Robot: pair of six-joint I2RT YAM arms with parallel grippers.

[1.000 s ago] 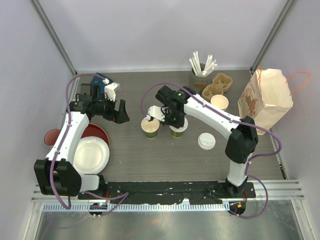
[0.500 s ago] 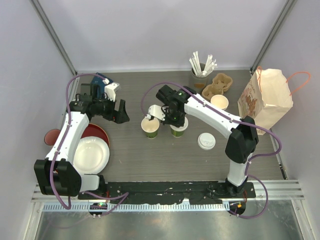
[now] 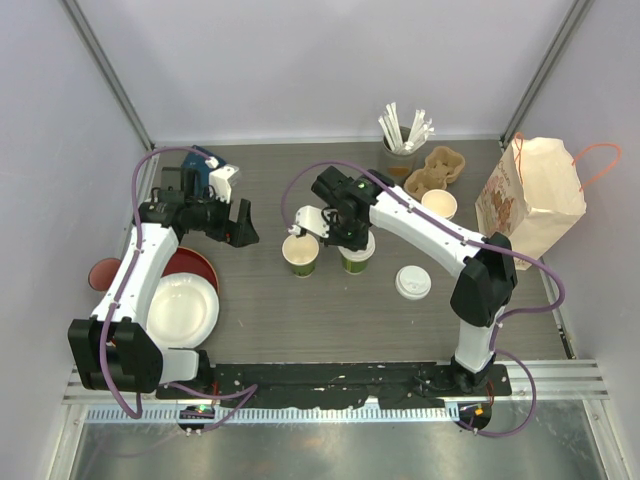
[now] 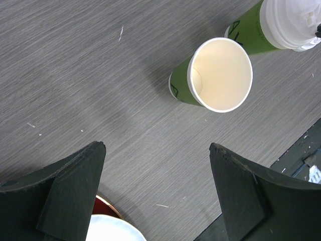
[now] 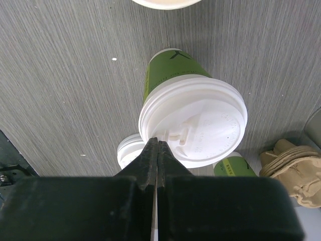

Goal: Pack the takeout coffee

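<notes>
From above, two green paper cups stand side by side in the middle of the desk [image 3: 300,320]: the open cup [image 3: 300,253] on the left shows its pale inside, and the lidded cup [image 3: 357,257] on the right is partly hidden under the right gripper [image 3: 349,240], which hangs over it with its fingers pressed together. A loose lid [image 3: 412,282] lies near, to the right, and a third cup [image 3: 438,205], a brown carrier [image 3: 436,168] and a paper bag [image 3: 530,195] are at the far right. The left gripper [image 3: 240,224] hovers left of the cups, spread wide and holding nothing, with a white plate [image 3: 182,310] at the left edge. Against the earlier top pictures, the right wrist has moved very slightly toward the far side; both cups and the left arm are at the same places. In the left wrist view, the open cup [image 4: 213,75] stands beyond the spread left gripper [image 4: 158,150], apart from it, with the lidded cup [image 4: 281,22] just behind. In the right wrist view, the lidded cup [image 5: 193,120] carries a white lid seated on top, and the right gripper [image 5: 157,149] has its closed tips at the near rim of this lid; I cannot tell if they touch it.
</notes>
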